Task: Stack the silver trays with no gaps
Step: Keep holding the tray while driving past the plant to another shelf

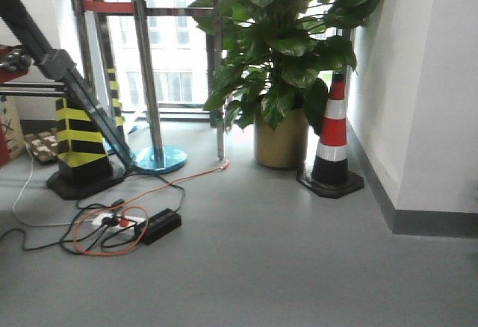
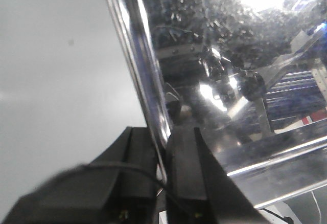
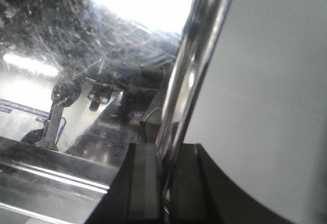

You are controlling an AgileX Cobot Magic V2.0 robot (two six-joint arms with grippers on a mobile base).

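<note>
left gripper (image 2: pixel 162 150): clamped on silver tray (image 2: pixel 230 55) rim, at 6 o'clock.
right gripper (image 3: pixel 166 170): pinching silver tray (image 3: pixel 102 55) rim likewise, at 6 o'clock.
silver tray: pan spreads toward 1 o'clock, left wrist view.

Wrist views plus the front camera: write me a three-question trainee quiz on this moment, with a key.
1. True or false: the left gripper pinches the silver tray by its rim.
2. The right gripper is: A open, clear of any tray; B shut on a silver tray's rim; C out of view.
3. Fill in: in the front view, the striped cone stands beside a potted ____.
Key: 1 true; 2 B; 3 plant.
</note>
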